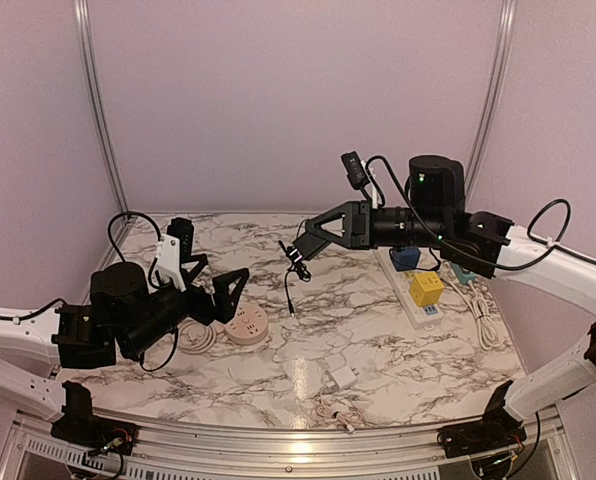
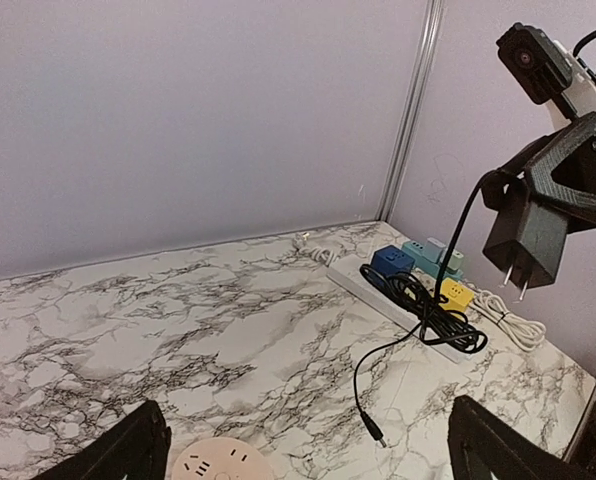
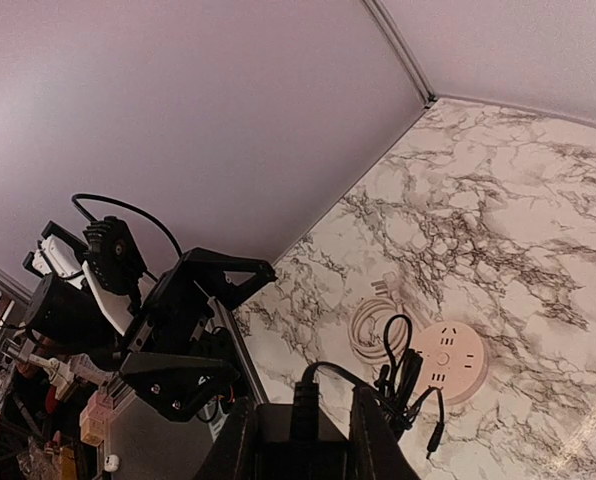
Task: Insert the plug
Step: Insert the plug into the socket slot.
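Just off to one side of the right gripper point(image 1: 316, 236) and lower down sits a white power strip point(image 1: 414, 300), with a blue cube point(image 1: 405, 257) and a yellow cube point(image 1: 426, 288) plugged in. The black cord point(image 1: 295, 262) hangs right under the fingers, loose end dangling above the marble tabletop point(image 1: 378, 340). The right gripper's clamped tight on the black plug point(image 2: 523, 235), held up in the air, prongs down. The left gripper point(image 1: 210, 268) is spread wide, holding nothing, next to a round socket point(image 1: 246, 325).

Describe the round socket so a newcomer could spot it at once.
On the marble table, look to the left side, by the open left hand. The round socket lies flat there beside a coiled white cable; it is the only disc-shaped outlet, unlike the long white power strip on the right.
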